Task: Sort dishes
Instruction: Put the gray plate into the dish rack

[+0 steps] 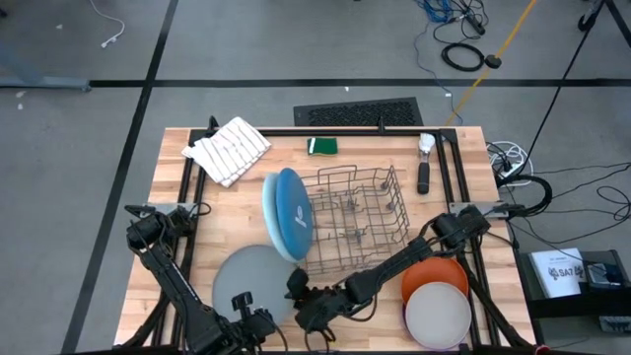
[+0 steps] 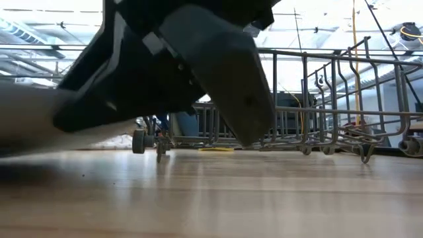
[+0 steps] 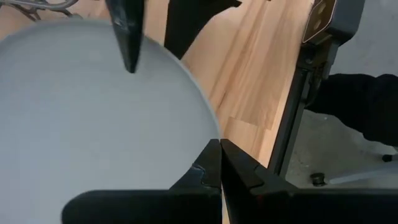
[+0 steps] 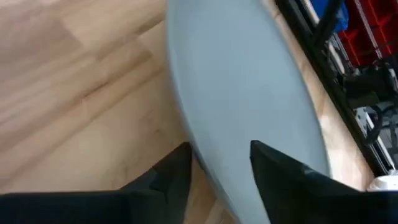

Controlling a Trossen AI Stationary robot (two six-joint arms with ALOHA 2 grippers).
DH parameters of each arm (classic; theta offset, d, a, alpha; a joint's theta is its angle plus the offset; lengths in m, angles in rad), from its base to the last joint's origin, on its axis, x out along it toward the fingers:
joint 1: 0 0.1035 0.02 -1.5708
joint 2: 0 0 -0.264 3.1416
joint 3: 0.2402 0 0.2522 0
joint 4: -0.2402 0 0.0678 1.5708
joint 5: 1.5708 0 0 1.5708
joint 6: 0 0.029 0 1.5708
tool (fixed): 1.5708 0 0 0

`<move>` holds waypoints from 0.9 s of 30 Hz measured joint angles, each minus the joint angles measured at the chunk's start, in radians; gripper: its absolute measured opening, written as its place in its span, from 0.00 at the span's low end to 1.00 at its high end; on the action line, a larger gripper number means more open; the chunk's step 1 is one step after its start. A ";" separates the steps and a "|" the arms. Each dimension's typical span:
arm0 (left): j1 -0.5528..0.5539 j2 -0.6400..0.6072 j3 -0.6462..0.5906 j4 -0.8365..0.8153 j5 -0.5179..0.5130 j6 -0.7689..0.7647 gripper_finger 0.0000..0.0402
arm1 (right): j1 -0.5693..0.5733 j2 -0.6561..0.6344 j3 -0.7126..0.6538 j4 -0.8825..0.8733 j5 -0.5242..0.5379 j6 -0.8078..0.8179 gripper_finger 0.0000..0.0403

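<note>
A round, flat, matte grey plate (image 1: 252, 283) is held up, tilted, over the front of the wooden desk (image 1: 168, 197), its edge sitting between the parted fingers of the right gripper (image 4: 219, 163), which are straddling the rim without visibly clamping it. The left gripper (image 3: 220, 144) is holding the plate's near edge, its fingers pressed together on it. Two blue plates, one light (image 1: 272, 219) and one darker (image 1: 293, 210), are leaning on edge against the wire rack (image 1: 357, 217). At the front right, an orange plate (image 1: 432, 277) and an off-white plate (image 1: 438, 314) are lying stacked, a purple rim just peeking out beneath them. One striped white cloth (image 1: 226, 150), one green sponge (image 1: 322, 146) and one brush (image 1: 424, 163) are resting along the far edge. The desk of pale wood planks is standing on grey carpet crossed by cables.
</note>
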 joint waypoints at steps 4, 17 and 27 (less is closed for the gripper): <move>0.000 0.000 0.000 0.001 -0.001 0.000 0.00 | 0.000 0.011 0.008 0.008 0.051 -0.032 0.21; 0.000 0.000 0.001 0.024 -0.014 0.009 0.00 | 0.000 0.016 0.008 0.001 0.075 -0.076 0.01; -0.004 -0.045 0.098 0.021 -0.131 0.133 0.00 | 0.025 0.012 0.008 0.005 0.042 -0.141 0.01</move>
